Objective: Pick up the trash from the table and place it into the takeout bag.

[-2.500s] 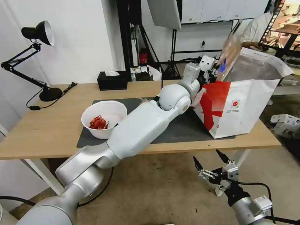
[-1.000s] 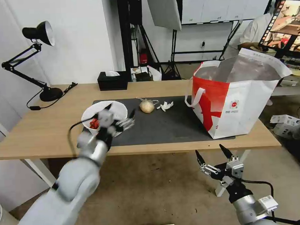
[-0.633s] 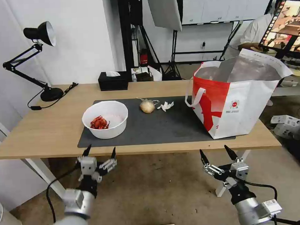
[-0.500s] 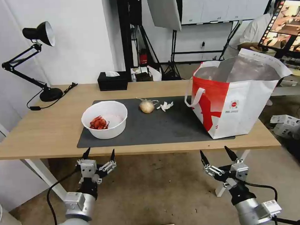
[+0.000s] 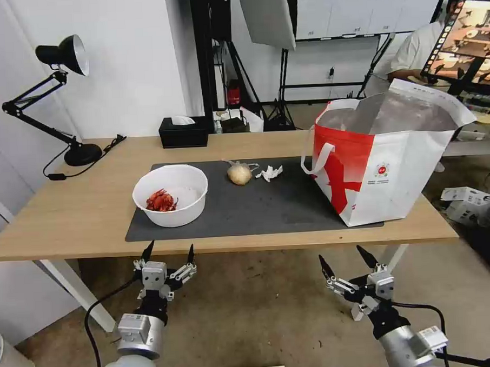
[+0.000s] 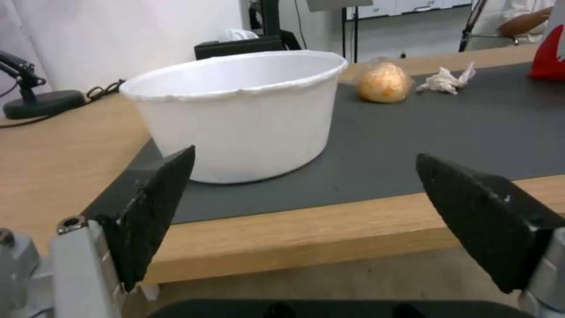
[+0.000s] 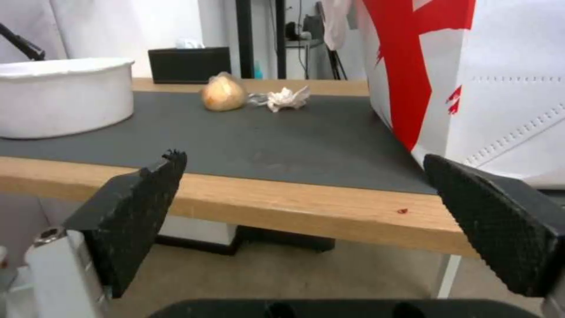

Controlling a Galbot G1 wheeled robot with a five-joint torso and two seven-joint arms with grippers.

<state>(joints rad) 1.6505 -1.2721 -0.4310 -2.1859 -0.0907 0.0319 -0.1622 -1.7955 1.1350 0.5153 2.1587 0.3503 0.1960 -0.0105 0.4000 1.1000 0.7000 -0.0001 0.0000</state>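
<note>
My left gripper (image 5: 169,253) hangs spread and empty in front of the table (image 5: 89,212) edge; my right gripper (image 5: 343,259), also spread and empty, hangs at its 3 o'clock. Ahead on the dark mat (image 5: 267,204), the white bowl (image 5: 170,195) with red shells sits at 12 o'clock from my left gripper, the knotted bag (image 5: 240,173) and tissue (image 5: 270,173) at 1 o'clock, the takeout bag (image 5: 387,161) at 2 o'clock.

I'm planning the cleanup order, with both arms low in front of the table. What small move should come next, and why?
Probably raise the left gripper toward the white bowl. It hangs open in front of the table edge directly before the bowl, which sits on the mat with the knotted bag and tissue, outside the takeout bag.
</note>
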